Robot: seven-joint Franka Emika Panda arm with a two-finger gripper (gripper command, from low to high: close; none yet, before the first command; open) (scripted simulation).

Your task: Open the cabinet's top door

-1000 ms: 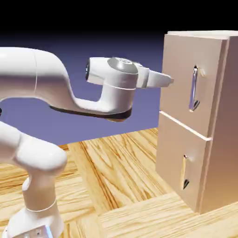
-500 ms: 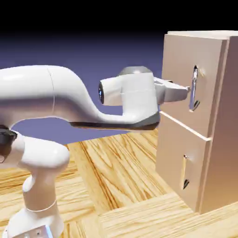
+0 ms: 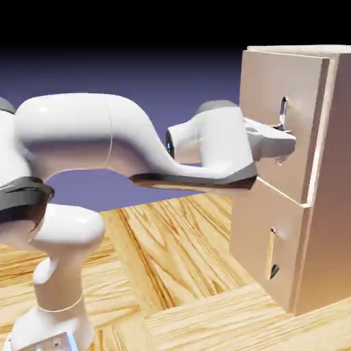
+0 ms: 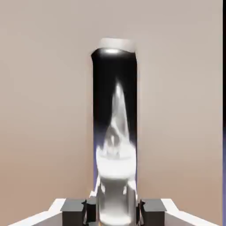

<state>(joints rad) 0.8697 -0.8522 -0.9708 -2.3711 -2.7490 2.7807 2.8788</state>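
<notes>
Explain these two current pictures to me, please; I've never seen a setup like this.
This is a simulated white robot arm with two-fingered jaws. One picture comes from a fixed camera outside the robot; the other from a camera on its hand, looking along the jaws.

On the wood-patterned surface stands a pale cabinet with two doors, one above the other. The jaws are closed on the upright metal handle of the top door, which stands slightly ajar. The lower door has its own handle, which nothing is gripping.
</notes>
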